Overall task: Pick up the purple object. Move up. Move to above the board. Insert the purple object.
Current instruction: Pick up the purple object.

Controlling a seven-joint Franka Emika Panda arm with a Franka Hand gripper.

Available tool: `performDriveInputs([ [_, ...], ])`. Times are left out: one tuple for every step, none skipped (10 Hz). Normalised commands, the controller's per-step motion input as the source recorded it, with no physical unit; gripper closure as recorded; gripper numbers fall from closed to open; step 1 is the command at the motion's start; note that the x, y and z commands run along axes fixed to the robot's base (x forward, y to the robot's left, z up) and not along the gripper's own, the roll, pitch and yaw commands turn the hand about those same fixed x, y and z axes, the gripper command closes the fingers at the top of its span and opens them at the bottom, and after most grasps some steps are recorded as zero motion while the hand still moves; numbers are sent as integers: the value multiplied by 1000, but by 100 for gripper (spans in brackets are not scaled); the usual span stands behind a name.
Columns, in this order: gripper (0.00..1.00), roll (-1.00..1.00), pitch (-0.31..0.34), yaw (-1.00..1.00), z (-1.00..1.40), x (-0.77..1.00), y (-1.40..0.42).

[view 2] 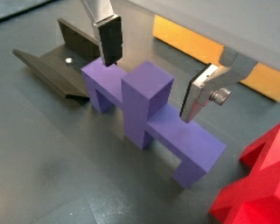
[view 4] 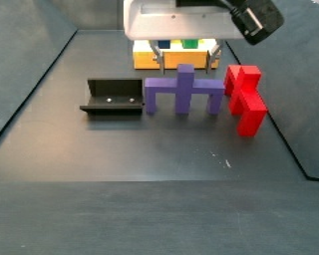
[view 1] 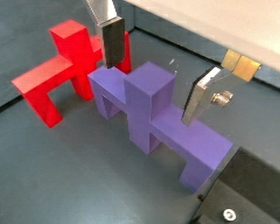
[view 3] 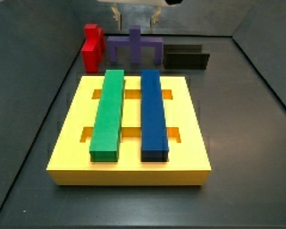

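Note:
The purple object [view 1: 149, 114] is a cross-shaped block with a raised post, standing on the dark floor; it shows in both wrist views [view 2: 143, 105] and both side views [view 3: 133, 49] [view 4: 185, 92]. My gripper [view 1: 152, 87] is open just above it, with one finger [view 1: 113, 39] on each side of the post and gaps showing, also in the wrist view [view 2: 150, 86]. It hangs over the block in the side views [view 3: 136, 18] [view 4: 175, 45]. The yellow board [view 3: 74, 134] holds a green bar [view 3: 106, 112] and a blue bar [view 3: 152, 112].
A red block [view 1: 60, 70] [view 4: 245, 95] stands right beside the purple object. The dark fixture [view 2: 60, 57] [view 4: 112, 98] stands on its other side. Grey walls enclose the floor.

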Motion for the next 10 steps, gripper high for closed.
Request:
performDriveInputs([
  [0,119,49,-137,-140,-86,0],
  [0,80,7,0,-117,-100,0],
  [0,60,0,0,-143,-131,0],
  [0,43,0,0,-206,0,0],
  [0,36,0,126,-183,-49,0],
  [0,19,0,160,-143,0,0],
  [0,0,0,51,-49,0,0],
  [0,13,0,0,0,-9,0],
  [0,0,0,6,0,0,9],
  [0,0,0,0,0,-31,3],
])
